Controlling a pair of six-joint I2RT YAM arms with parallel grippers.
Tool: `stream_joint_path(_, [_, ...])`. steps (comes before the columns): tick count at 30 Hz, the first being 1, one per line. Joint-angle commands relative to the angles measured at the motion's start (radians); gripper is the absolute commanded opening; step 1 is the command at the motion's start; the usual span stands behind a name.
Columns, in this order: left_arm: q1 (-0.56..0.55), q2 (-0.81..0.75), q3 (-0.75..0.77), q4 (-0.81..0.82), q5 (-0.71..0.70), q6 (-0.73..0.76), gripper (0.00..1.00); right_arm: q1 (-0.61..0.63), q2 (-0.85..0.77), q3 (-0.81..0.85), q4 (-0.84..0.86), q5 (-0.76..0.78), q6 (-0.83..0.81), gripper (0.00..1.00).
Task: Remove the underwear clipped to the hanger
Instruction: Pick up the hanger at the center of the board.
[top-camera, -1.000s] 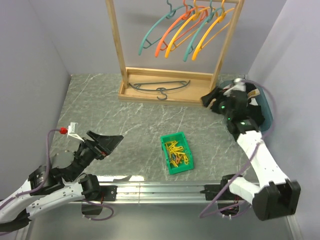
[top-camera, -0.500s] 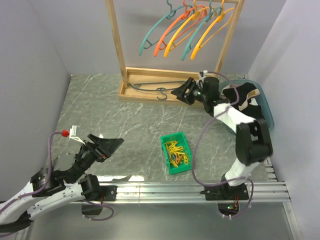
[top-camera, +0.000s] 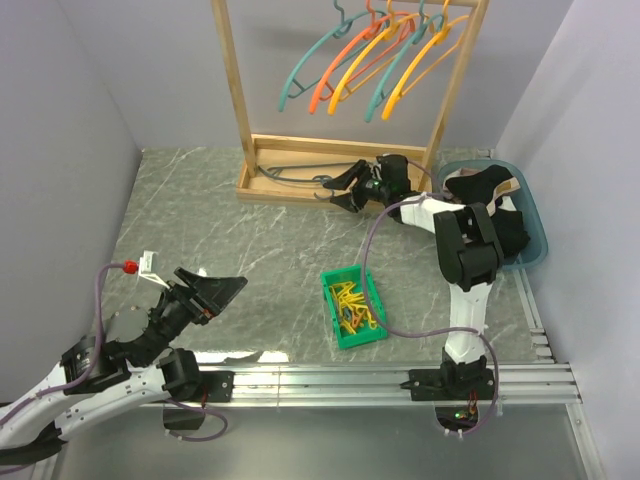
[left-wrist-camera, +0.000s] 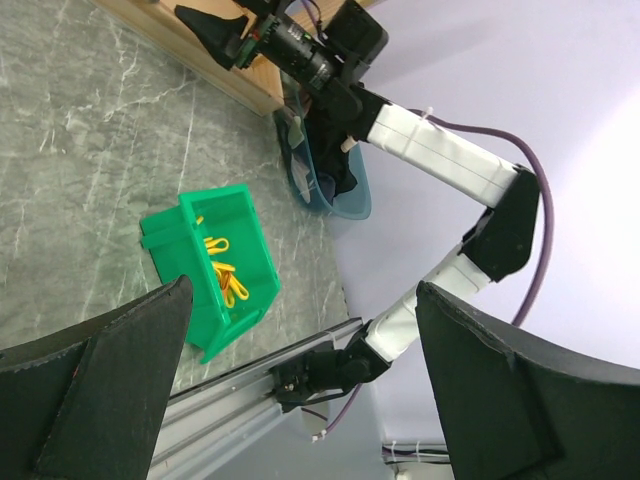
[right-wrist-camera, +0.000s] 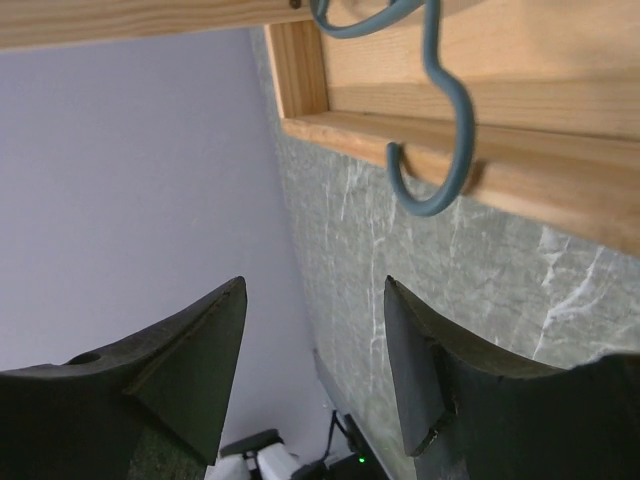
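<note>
You look nearly done: the underwear (top-camera: 488, 190) lies heaped in the blue tub (top-camera: 541, 236) at right, and every hanger looks bare. Your right gripper (top-camera: 342, 190), jaws apart and empty, hovers by the grey hanger (top-camera: 300, 172) at upper centre; the left gripper (top-camera: 215, 285) gapes at lower left.

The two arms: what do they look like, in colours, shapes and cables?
Both arms have white links with black joints. The right arm carries a thin purple cable in loose loops; the left arm has one too. The left gripper and the right gripper each end in two broad black wedge-shaped fingers.
</note>
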Motion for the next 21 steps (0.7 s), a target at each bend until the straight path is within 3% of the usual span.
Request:
stream_joint_path(1, [0.000,-0.022,0.001,0.028,0.009,-0.007,0.99,0.014,0.028,0.045,0.058,-0.011,0.087,0.64])
stream_joint_path(14, [0.000,-0.068,0.006,-0.010,-0.009,-0.019,0.99,0.020,0.108,0.059,0.059,0.032,0.138,0.63])
stream_joint_path(21, [0.000,-0.080,0.023,-0.035,-0.023,-0.021,0.99,0.021,0.146,0.091,0.069,0.049,0.166,0.49])
